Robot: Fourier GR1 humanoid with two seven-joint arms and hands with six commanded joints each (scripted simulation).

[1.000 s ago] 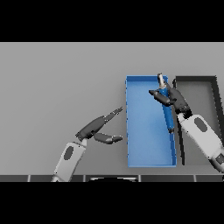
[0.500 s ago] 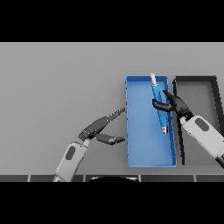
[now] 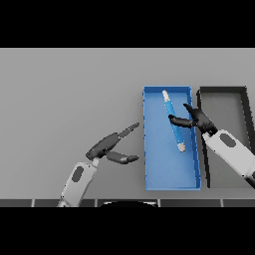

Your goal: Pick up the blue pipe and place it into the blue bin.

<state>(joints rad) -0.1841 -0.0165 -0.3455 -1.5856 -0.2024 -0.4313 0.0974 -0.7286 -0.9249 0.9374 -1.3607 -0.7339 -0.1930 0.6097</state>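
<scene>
Blue pipe [image 3: 173, 121], likely light, rigid, slick: your right hand [image 3: 195, 119], fingers spread, is above its middle, holding nothing.

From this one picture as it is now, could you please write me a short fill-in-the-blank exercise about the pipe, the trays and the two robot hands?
1. The blue pipe lies inside the ____ bin.
2. The tray to the right of that bin is ____ in colour.
3. The robot hand nearest the pipe is the ____ one.
4. The left robot hand is over the grey ____, outside the bin.

Missing words: blue; black; right; table
</scene>
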